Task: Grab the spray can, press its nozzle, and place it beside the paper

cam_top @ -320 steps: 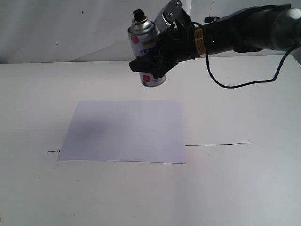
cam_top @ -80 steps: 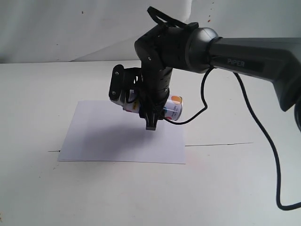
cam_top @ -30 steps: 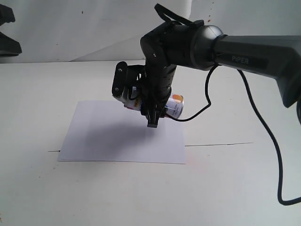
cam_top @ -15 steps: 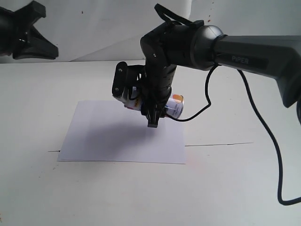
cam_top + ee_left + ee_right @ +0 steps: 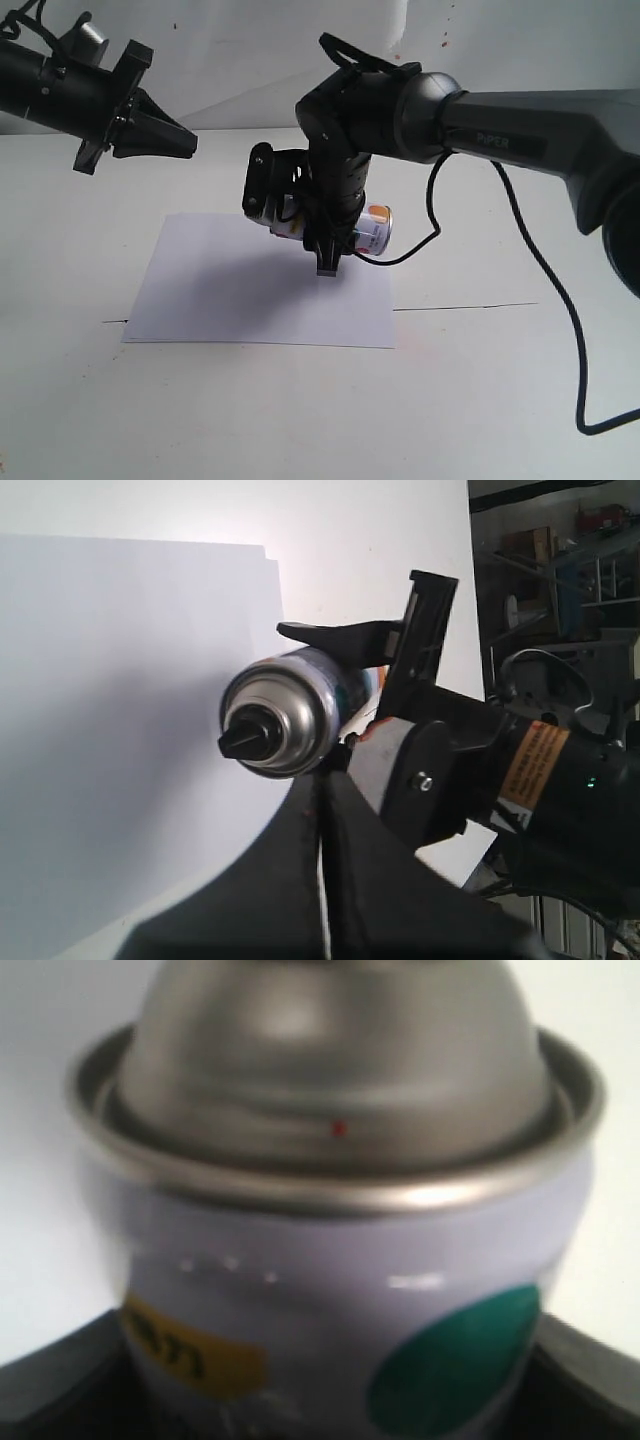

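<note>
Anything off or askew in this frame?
The spray can lies on its side in the right gripper, in the air above the paper, not upright. Its nozzle faces the shut left gripper. That tilt is the only oddity: no spill or damage shows.

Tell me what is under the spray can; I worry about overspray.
The paper lies beneath the spray can, shadowed but blank. The right hand, shut on the can, hides the sheet directly behind it.
</note>
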`<state>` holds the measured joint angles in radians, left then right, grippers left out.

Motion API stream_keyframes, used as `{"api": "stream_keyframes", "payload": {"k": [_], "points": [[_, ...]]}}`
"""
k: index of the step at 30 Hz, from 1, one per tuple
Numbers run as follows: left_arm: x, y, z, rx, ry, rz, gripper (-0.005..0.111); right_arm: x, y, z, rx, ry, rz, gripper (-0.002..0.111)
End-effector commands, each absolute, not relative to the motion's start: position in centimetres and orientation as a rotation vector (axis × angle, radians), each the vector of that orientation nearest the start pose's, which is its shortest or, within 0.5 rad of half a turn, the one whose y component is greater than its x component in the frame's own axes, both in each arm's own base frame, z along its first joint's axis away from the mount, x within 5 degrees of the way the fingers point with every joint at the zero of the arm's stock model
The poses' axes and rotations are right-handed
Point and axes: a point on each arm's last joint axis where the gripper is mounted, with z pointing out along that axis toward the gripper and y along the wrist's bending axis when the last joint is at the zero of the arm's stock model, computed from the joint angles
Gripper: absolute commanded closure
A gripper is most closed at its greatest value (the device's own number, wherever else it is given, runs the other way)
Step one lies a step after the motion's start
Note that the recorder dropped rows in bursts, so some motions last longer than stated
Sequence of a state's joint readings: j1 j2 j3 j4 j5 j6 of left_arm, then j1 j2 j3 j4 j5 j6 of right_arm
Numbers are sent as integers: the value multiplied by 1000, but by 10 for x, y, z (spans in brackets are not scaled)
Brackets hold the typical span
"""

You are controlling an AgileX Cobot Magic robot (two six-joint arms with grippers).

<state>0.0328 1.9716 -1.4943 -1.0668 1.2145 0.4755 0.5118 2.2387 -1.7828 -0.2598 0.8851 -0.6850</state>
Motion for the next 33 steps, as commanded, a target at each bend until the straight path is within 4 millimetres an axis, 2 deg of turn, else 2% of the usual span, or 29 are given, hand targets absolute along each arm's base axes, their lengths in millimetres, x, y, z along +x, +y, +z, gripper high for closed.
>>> {"api": "stream_keyframes", "payload": {"k": [1,3,11,16,27,33], "points": [[403,-62,249,55,2557,-1376,107,427,216,175,-1710,2210,-396,108],[404,-62,246,50,2562,-1379,107,425,219,175,-1729,2201,-413,108],[415,-61,203,-26,2640,-1429,107,422,221,174,-1747,2206,-417,108],[419,-62,184,-71,2664,-1464,107,423,222,174,-1739,2200,-407,108],[422,-65,170,-80,2660,-1502,107,423,222,174,-1738,2198,-406,108],[422,-76,157,-63,2683,-1525,107,423,222,175,-1735,2198,-406,108]]}}
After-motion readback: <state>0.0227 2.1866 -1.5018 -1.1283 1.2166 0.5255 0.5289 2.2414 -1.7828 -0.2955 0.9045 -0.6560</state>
